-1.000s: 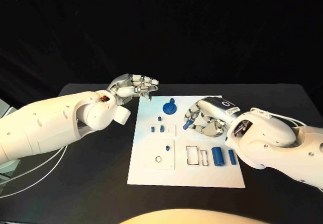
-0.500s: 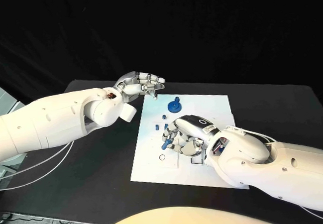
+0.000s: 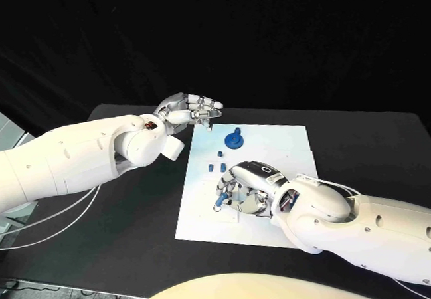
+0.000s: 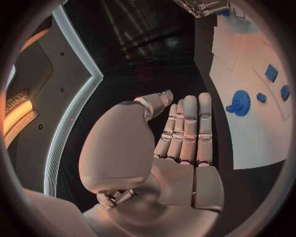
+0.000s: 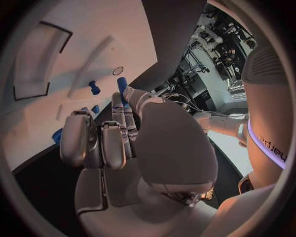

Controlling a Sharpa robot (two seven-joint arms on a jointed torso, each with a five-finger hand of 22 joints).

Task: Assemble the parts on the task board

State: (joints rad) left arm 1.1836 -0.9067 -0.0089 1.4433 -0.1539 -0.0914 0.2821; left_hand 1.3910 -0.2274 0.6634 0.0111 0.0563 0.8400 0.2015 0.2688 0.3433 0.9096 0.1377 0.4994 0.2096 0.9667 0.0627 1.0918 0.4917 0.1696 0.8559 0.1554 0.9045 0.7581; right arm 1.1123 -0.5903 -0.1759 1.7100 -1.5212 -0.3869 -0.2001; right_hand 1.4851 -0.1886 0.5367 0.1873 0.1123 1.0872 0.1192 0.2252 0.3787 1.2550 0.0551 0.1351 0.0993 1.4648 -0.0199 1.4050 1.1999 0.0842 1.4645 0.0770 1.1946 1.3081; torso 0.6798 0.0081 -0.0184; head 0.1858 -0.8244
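Head view: matte black desk (image 3: pixel 133 246), flat white task board (image 3: pixel 273 147) at centre. Blue gear-shaped part (image 3: pixel 232 141) with an upright stub lies at the board's 12 o'clock; small blue pegs (image 3: pixel 214 167) sit just below it. Left robot hand (image 3: pixel 193 112), silver and segmented, hovers off the board's 11 o'clock corner, fingers nearly straight, nothing in them. Right robot hand (image 3: pixel 244 188) is over mid-board, a blue cylinder (image 3: pixel 221 200) pinched at its fingertips.

Left wrist view: left robot hand (image 4: pixel 179 143), fingers lying straight and close together, holding nothing. Board (image 4: pixel 246 113) beyond, gear (image 4: pixel 239 102) and three small blue pieces (image 4: pixel 271 73) on it.

Right wrist view: right robot hand (image 5: pixel 117 143) partly closed, blue cylinder (image 5: pixel 122 85) between thumb and fingertip. Board (image 5: pixel 74 44) carries a black-outlined recess (image 5: pixel 37 59), a small ring mark (image 5: pixel 118 70), a blue peg (image 5: pixel 93 88). Upside-down lettering, "sharpa", on the robot's white body.
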